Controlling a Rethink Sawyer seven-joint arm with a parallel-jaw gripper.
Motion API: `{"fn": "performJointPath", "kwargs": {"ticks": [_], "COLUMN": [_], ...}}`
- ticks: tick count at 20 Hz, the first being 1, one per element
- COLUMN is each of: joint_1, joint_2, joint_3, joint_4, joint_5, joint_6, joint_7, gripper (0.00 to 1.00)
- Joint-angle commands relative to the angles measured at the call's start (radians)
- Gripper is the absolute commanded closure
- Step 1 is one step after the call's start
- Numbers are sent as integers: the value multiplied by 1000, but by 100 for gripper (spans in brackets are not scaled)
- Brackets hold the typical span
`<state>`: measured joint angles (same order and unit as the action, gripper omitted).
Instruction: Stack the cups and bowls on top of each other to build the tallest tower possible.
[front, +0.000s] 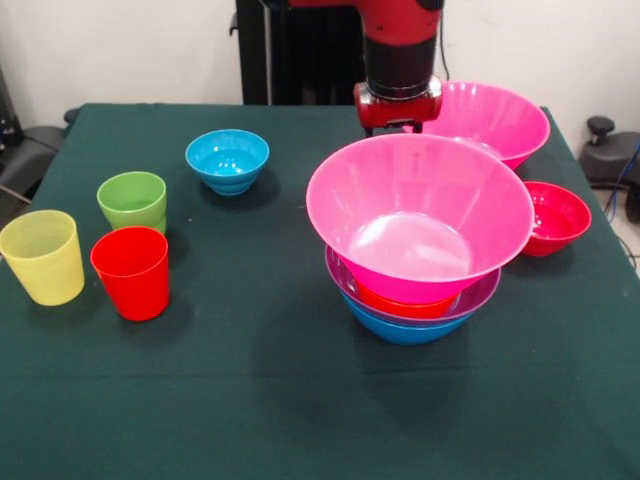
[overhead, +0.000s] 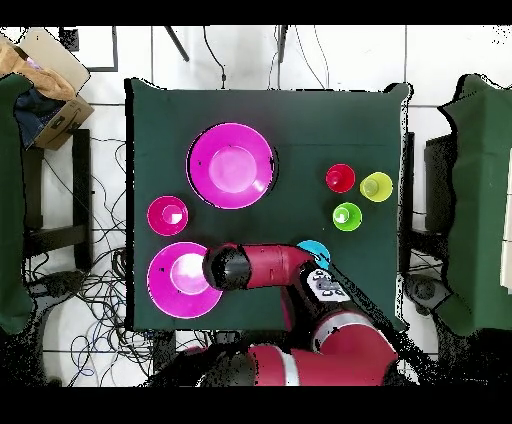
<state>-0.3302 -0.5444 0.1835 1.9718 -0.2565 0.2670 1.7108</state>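
The tower stands right of centre: a big pink bowl (front: 420, 215) on top, then the orange, purple and blue (front: 405, 330) bowls; from overhead it shows as one pink disc (overhead: 231, 165). My gripper (front: 398, 118) hangs just behind the tower's far rim, its lower end hidden by the pink bowl; overhead it (overhead: 225, 267) is at the edge of the second pink bowl (front: 495, 115) (overhead: 180, 280). The crimson bowl (front: 555, 215) sits right of the tower. The cyan bowl (front: 227, 158), green cup (front: 132, 200), red cup (front: 131, 272) and yellow cup (front: 42, 256) stand at the left.
Everything rests on a dark green table cloth (front: 250, 400). Overhead, my arm (overhead: 300, 270) covers part of the cyan bowl (overhead: 314, 251). The three cups (overhead: 347, 215) cluster near the table's right edge there. A cardboard box (overhead: 50, 75) and cables lie off the table.
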Motion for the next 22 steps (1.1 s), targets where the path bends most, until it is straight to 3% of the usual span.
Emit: {"fn": "performJointPath", "kwargs": {"ticks": [1,2,3,5,8,11,15,18,22], "joint_1": [90,171,195,185,177,218,287,407,326], "joint_2": [-21,-35,-48,-95,-189,-256,-248,-213,-201], "joint_3": [72,-27,-66,-72,-80,-154,-243,-398,-281], "joint_4": [7,-24,-24,3,20,9,-34,-86,-58], "joint_5": [-36,-74,-76,-76,-74,-56,-27,53,21], "joint_6": [69,-42,-144,-215,-185,-249,-278,-339,-253], "joint_7": [47,113,160,170,141,167,170,213,157], "gripper": [0,0,0,0,0,0,0,0,0]}}
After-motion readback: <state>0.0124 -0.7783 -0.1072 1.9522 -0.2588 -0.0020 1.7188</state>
